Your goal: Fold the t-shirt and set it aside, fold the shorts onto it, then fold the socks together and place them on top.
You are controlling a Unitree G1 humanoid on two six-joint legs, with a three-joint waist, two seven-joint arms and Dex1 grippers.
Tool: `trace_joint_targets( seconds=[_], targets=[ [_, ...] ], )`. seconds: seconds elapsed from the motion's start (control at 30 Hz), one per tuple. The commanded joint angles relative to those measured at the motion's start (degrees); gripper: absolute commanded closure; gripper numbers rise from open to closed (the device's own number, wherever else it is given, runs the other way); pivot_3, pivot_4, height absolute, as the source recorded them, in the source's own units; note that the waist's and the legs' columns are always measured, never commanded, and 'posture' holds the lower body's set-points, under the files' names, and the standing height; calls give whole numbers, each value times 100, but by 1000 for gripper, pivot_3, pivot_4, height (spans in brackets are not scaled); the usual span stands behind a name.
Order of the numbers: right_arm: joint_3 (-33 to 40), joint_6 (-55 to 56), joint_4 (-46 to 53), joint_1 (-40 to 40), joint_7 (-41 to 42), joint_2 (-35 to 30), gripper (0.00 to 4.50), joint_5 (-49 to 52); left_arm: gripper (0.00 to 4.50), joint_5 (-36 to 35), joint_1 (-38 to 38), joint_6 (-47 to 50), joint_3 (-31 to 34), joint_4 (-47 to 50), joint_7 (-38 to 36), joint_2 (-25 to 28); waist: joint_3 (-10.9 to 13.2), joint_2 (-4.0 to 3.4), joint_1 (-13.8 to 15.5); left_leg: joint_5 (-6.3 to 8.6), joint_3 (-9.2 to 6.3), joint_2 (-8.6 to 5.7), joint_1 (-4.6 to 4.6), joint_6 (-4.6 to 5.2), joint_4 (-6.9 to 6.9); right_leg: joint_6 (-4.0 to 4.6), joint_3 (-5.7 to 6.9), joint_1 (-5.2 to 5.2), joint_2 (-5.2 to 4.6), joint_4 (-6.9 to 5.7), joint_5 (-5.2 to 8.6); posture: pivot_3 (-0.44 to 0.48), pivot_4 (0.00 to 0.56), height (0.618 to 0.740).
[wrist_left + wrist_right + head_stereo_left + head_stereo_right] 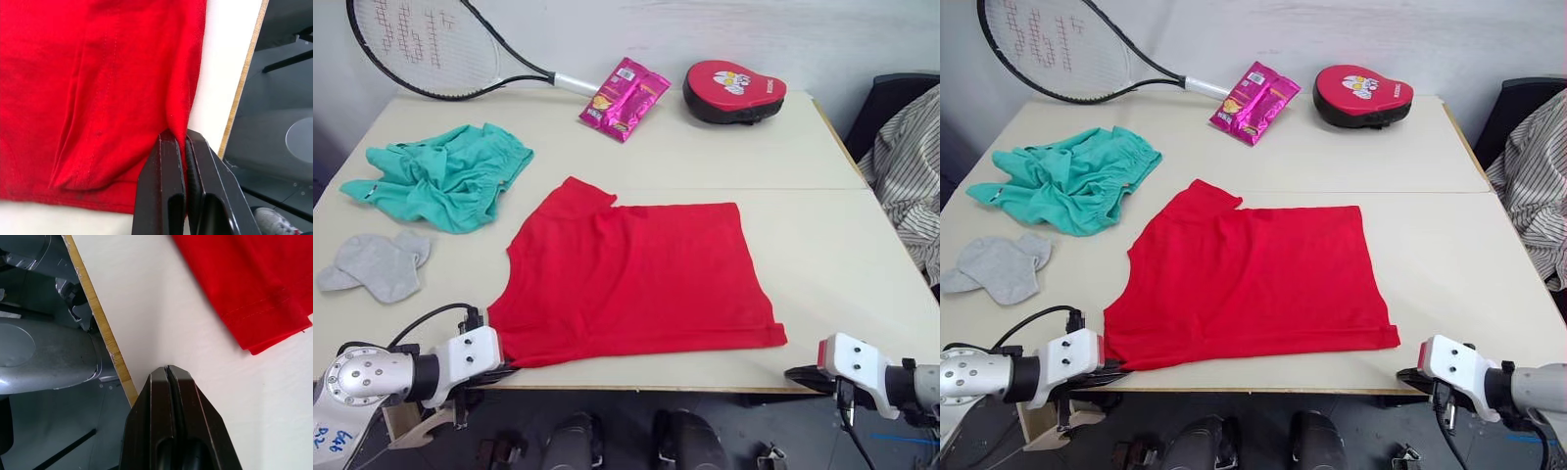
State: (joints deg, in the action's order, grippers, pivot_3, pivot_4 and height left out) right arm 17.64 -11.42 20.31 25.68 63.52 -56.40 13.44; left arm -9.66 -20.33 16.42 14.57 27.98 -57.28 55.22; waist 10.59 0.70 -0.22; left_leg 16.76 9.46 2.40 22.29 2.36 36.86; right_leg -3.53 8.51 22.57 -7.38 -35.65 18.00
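Pinched in my left gripper point(182, 147) is the t-shirt point(636, 274) corner, at the table's near edge, left of centre. Right gripper point(169, 374), closed, holds nothing. Still folding; next I lift toward 12 o'clock.

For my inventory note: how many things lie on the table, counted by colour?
Red: 2, the t-shirt and a padded mitt
Teal: 1, the shorts
Grey: 2, the socks
Pink: 1, a snack packet
Black: 1, a racket
Total: 7
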Motion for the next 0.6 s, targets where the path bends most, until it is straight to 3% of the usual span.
trace_joint_targets(
  seconds=[0.03,0.47,0.6],
  targets=[
    [-182,57,216,137,182,21,4477,71,4468,81,96,-422,18,-265,-91,53,0,0,2,1,0,1,0,-2,-1,-6,2,0,0,0,-3,0,150,740],
    [655,335,756,884,558,171,4477,395,4468,-102,-180,-1335,559,-593,-268,-178,2,-3,21,0,-9,4,4,-12,-17,-3,23,2,3,-1,2,0,150,740],
    [853,226,870,824,307,339,4477,461,4468,-194,-350,-1373,702,-604,-233,-321,2,-2,14,1,-12,4,3,-12,-16,-5,24,-1,4,1,3,0,150,740]
  ],
)
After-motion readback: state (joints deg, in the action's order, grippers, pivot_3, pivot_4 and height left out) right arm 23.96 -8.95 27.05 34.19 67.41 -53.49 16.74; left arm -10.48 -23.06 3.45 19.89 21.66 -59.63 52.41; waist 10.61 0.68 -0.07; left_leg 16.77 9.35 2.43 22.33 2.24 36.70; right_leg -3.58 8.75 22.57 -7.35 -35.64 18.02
